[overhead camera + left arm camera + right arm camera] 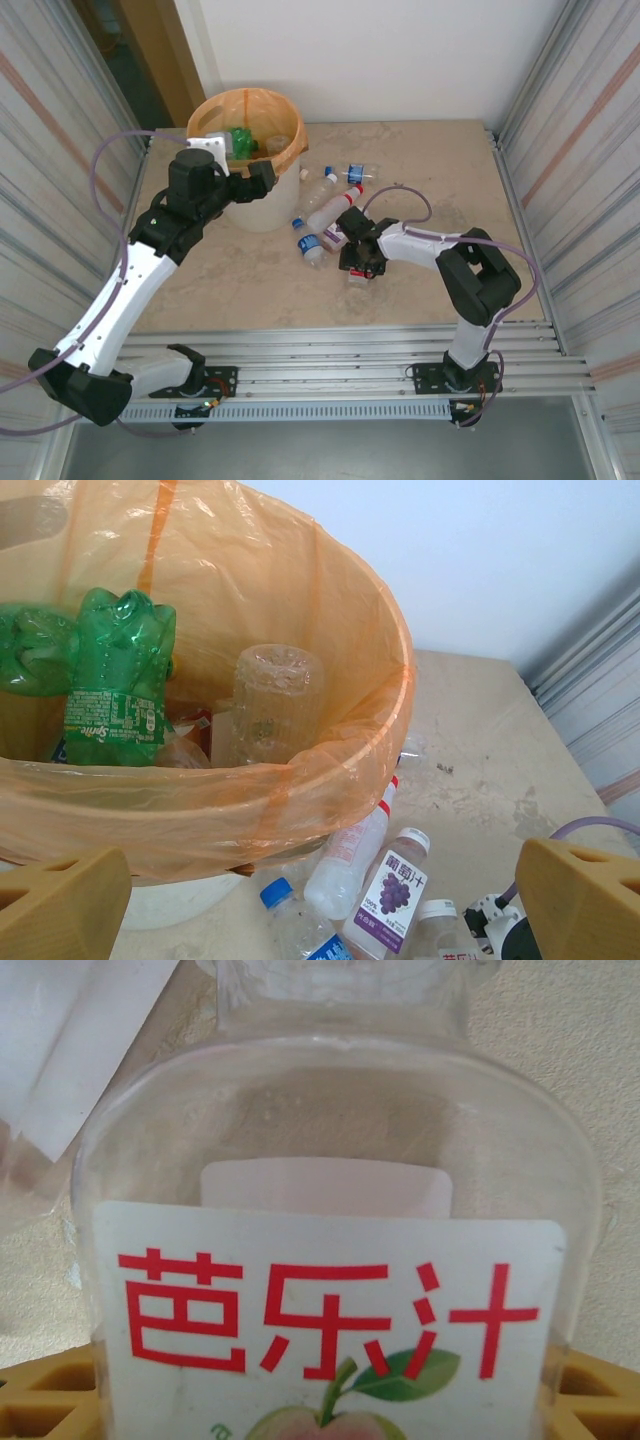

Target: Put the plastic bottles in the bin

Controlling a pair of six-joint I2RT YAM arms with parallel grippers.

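The bin, white with an orange bag, stands at the back left and holds a green bottle and a clear one. My left gripper hovers open by the bin's right rim, with nothing between its fingers. Several plastic bottles lie right of the bin: a blue-capped one, a red-capped clear one and a grape-label one. My right gripper is low on the table. Its yellow fingers press both sides of a clear bottle with a red-lettered white label.
Two more bottles lie further back on the beige table. Corrugated metal walls close in both sides. A purple cable loops over the table behind the right arm.
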